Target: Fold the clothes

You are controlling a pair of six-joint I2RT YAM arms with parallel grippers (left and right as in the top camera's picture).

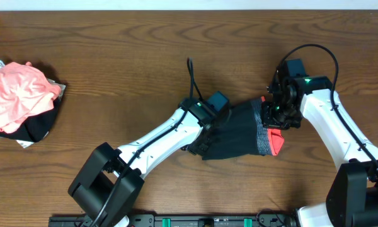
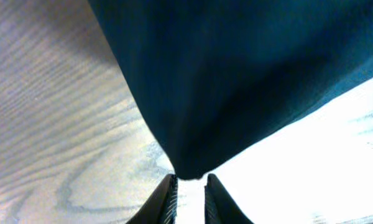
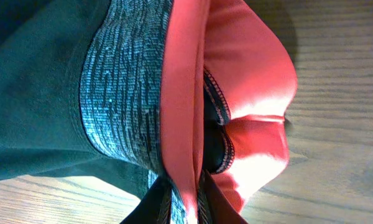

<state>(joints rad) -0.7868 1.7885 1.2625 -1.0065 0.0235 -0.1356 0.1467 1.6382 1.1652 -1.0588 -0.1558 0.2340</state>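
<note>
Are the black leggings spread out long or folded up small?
Folded up small. The leggings are a short bundle with the grey waistband at one end, no long legs stretching across the table.

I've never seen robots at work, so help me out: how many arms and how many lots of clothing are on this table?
Robot arms: 2, the left arm and the right arm
Black leggings between them: 1
Heap of other clothes: 1, coral on black; the garments in it cannot be counted
Total: 4

Black leggings (image 1: 242, 135) — bunched compact, grey waistband, coral edge at right.
</note>
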